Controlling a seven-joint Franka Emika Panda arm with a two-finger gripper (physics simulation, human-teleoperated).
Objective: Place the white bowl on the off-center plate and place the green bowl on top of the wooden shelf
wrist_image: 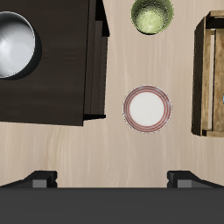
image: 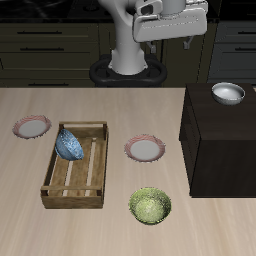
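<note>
The white bowl rests on top of the dark wooden shelf, near its back corner. The green bowl sits on the table near the front edge, beside the shelf. Two pink-rimmed plates lie on the table: one mid-table, and the off-center plate far off toward the table's side edge. My gripper hangs high over the table's back, open and holding nothing, its fingertips wide apart.
A light-wood slatted crate stands between the two plates, with a blue-patterned bowl tilted inside its back end. The robot's base is at the table's back.
</note>
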